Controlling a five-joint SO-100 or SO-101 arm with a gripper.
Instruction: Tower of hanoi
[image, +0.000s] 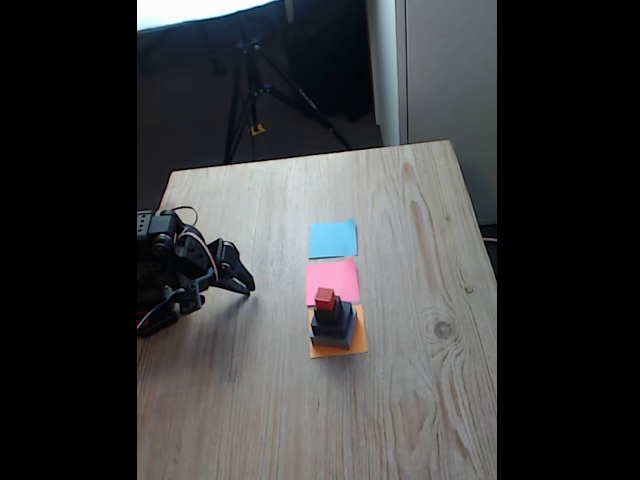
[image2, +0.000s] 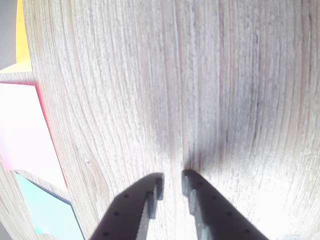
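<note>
In the fixed view the Tower of Hanoi (image: 334, 325) is stacked on an orange paper square (image: 356, 345). Three dark blocks shrink upward, and a tiny red cube (image: 325, 298) sits on top. My gripper (image: 242, 284) rests low over the table at the left, well apart from the stack, with the arm folded behind it. From the wrist view the gripper (image2: 172, 181) points at bare wood. Its ribbed fingertips (image2: 158, 189) stand almost together with only a narrow slit, and nothing is between them.
A pink paper square (image: 332, 278) and a blue one (image: 332, 239) lie in a row behind the orange one. In the wrist view the pink paper (image2: 25, 135) and blue paper (image2: 47, 212) lie at the left edge. A tripod (image: 250, 90) stands beyond the table's far edge.
</note>
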